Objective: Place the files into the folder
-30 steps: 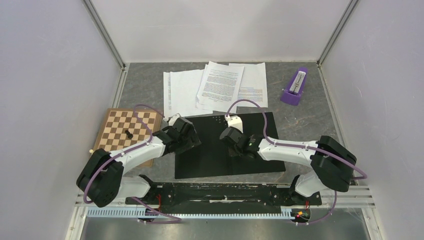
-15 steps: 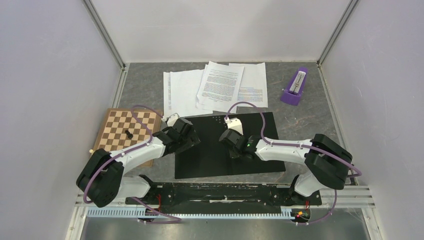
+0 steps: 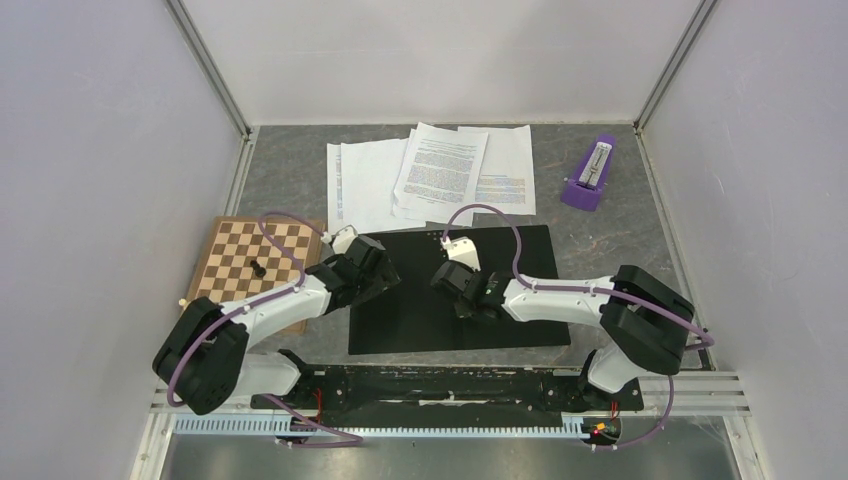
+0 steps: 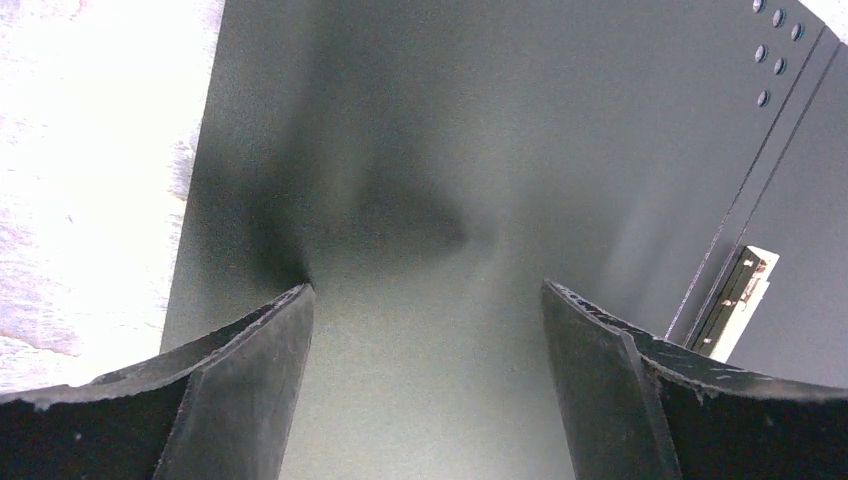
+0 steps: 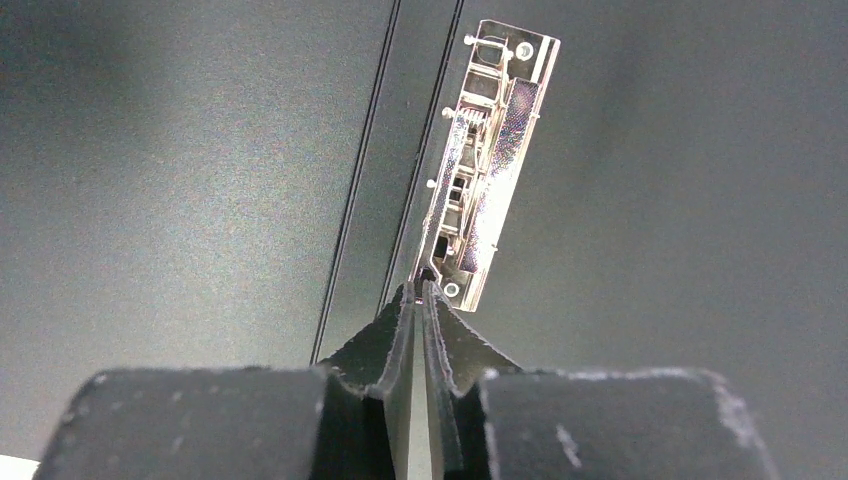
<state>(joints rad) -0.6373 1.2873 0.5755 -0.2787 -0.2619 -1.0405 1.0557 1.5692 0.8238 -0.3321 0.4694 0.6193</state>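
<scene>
The left arm (image 3: 270, 310) and right arm (image 3: 570, 298) reach forward from their bases and bend inward toward each other, wrists held low. The left gripper (image 4: 425, 300) stands wide open, its dark fingers (image 4: 250, 370) well apart. The right gripper (image 5: 420, 290) is closed (only a thin slit shows between its tips).

No wording can be read anywhere. The files (image 3: 440, 170), fanned along the tabletop's (image 3: 620, 240) far edge, carry dense black print, all of it too small to make out. The purple stand (image 3: 590, 176) near the far right corner shows a pale face, perhaps marked, but illegible.
</scene>
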